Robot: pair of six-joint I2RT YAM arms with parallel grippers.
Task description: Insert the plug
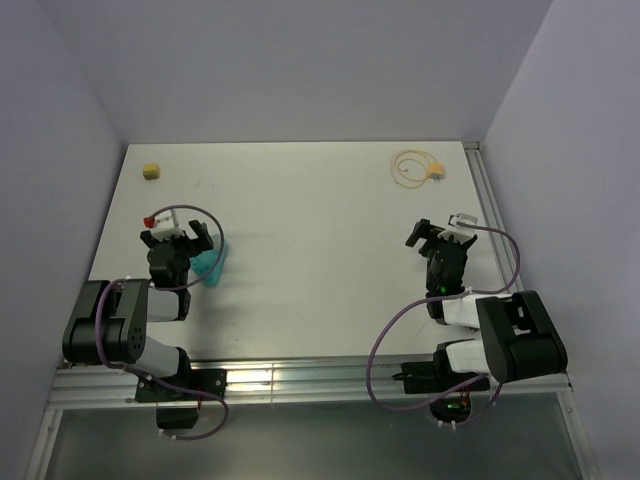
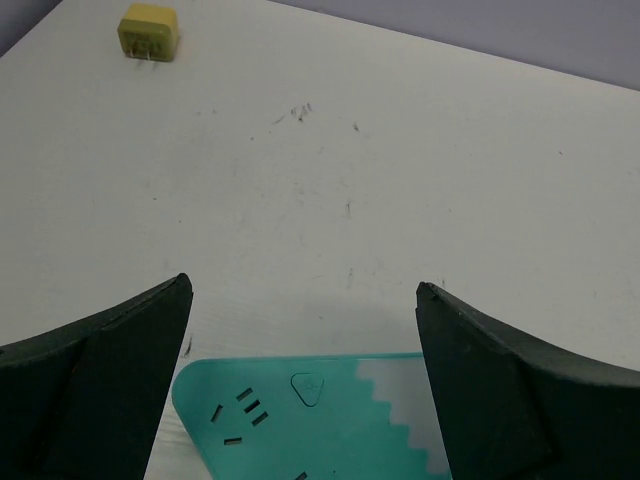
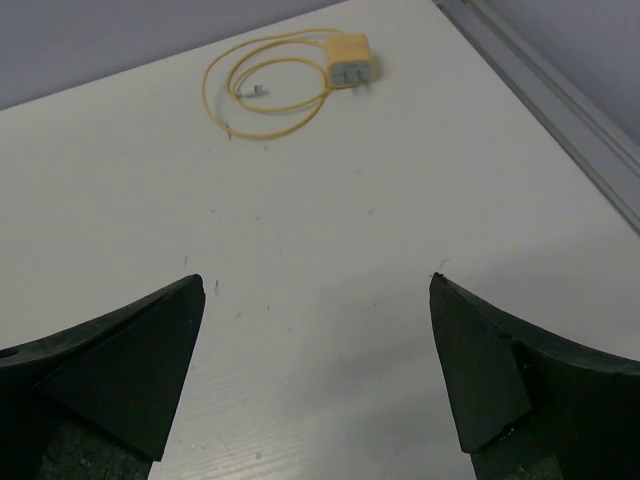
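Observation:
The plug (image 1: 436, 172) is a small yellow block on a thin pale-yellow looped cable (image 1: 408, 168), lying at the far right of the white table. In the right wrist view the plug (image 3: 350, 62) and its cable (image 3: 265, 95) lie far ahead of my right gripper (image 3: 317, 282), which is open and empty. From above, the right gripper (image 1: 436, 232) sits well short of the plug. My left gripper (image 1: 196, 238) is open and empty over a teal wedge-shaped socket block (image 1: 212, 263). The block's slotted face (image 2: 300, 420) lies between and below the left gripper (image 2: 303, 290) fingers.
A second small yellow block (image 1: 151, 171) with two prongs and no cable sits at the far left corner, also in the left wrist view (image 2: 148, 30). A metal rail (image 1: 488, 210) runs along the table's right edge, and walls close in the sides and back.

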